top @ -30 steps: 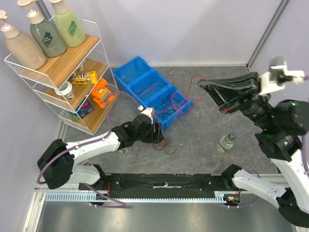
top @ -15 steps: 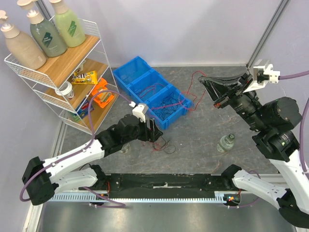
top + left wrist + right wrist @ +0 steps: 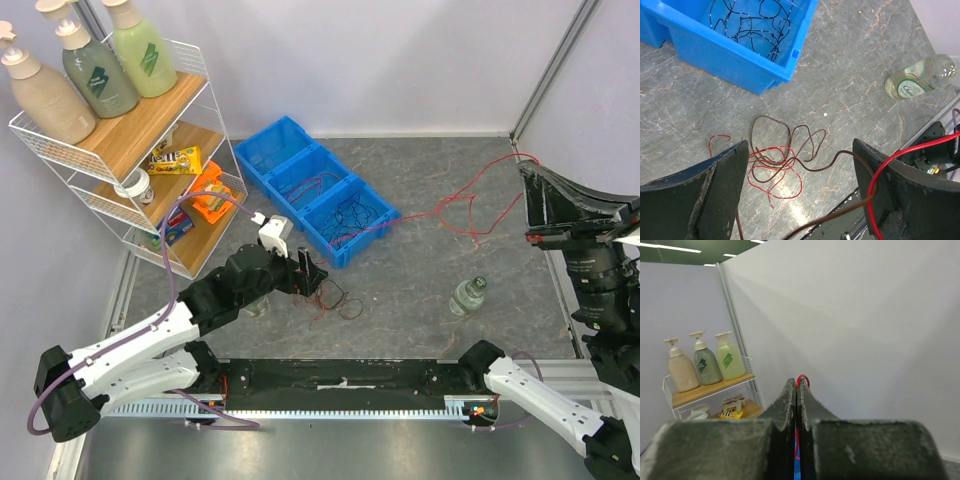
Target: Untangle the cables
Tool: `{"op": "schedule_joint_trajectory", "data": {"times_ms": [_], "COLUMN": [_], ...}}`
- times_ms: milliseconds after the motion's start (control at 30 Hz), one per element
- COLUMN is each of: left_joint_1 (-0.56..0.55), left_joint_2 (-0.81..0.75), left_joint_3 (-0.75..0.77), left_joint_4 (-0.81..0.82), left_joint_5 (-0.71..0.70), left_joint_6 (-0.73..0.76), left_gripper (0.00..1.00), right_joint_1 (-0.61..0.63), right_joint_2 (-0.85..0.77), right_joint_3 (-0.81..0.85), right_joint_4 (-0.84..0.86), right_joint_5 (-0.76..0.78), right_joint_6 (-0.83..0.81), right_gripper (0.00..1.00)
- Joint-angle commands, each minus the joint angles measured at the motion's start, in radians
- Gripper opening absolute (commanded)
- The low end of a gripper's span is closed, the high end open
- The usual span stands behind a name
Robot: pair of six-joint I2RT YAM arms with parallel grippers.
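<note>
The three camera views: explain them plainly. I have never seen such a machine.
Two robot arms sit at a table, each ending in a two-finger gripper. The overhead view looks down on both; the other two come from wrist cameras. The left gripper is open above a tangle of wires on the table. The right gripper is shut on a red wire that runs toward a blue bin holding more wires. A small bottle lies nearby; a shelf stands at the left.
</note>
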Motion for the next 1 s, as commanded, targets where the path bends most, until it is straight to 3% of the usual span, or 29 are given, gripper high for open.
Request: {"op": "schedule_joint_trajectory", "data": {"times_ms": [0, 333, 467, 600, 833, 967], "left_joint_1": [0.003, 0.003, 0.003, 0.002, 0.006, 0.009], "left_joint_2": [-0.001, -0.027, -0.060, -0.052, -0.027, -0.001], "left_joint_3": [-0.012, -0.018, -0.018, 0.016, 0.169, 0.321], "left_joint_4": [0.015, 0.018, 0.110, 0.198, 0.170, 0.080], "left_joint_5": [-0.033, -0.001, 0.162, 0.245, 0.230, 0.300], "left_joint_6": [0.026, 0.018, 0.034, 0.031, 0.084, 0.130], "left_gripper": [0.91, 0.92, 0.98, 0.99, 0.99, 0.99], "right_joint_1": [0.001, 0.001, 0.001, 0.003, 0.003, 0.003], "right_joint_2": [0.017, -0.044, -0.076, -0.040, 0.063, 0.160], "right_joint_3": [0.027, 0.062, 0.036, 0.006, -0.161, -0.205], "right_joint_4": [-0.001, 0.003, 0.005, -0.066, -0.126, -0.121], "right_joint_5": [0.083, 0.404, 0.549, 0.441, 0.217, 0.092], "right_joint_6": [-0.060, -0.158, -0.201, -0.157, 0.052, 0.104], "right_gripper": [0.00, 0.00, 0.00, 0.00, 0.00, 0.00]}}
